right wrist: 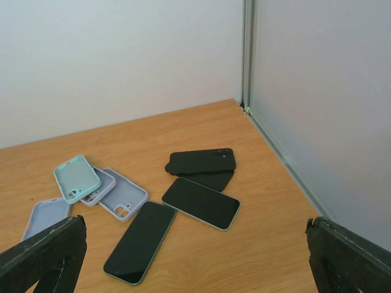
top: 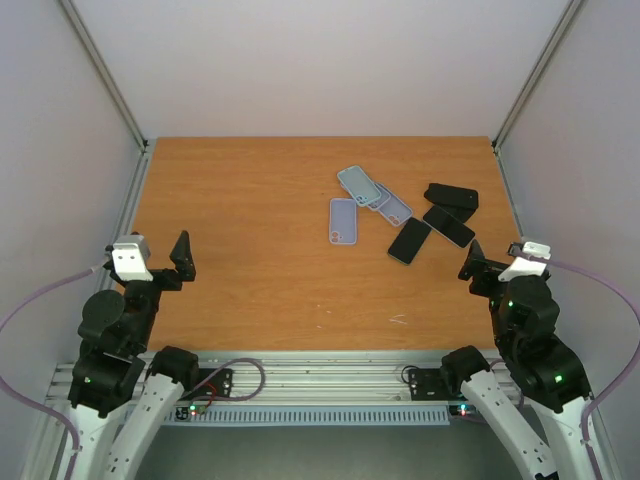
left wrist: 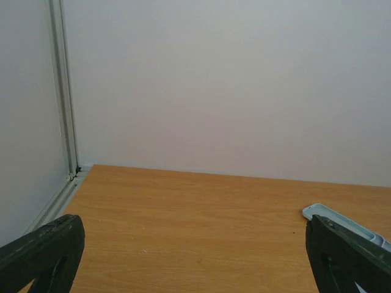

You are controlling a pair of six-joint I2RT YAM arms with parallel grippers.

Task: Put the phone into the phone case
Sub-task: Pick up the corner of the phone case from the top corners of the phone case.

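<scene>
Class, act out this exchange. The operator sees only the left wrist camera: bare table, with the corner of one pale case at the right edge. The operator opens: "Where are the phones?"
Observer: Right of centre, closer to the right arm, two black phones lie screen up: the near phone and the far phone.
Operator: How many pale cases are there?
Observer: Four: three lavender cases and a teal case lying partly on one of them.
Operator: Is the right gripper holding anything?
Observer: No. The right gripper is open and empty, clear of the pile.
</scene>
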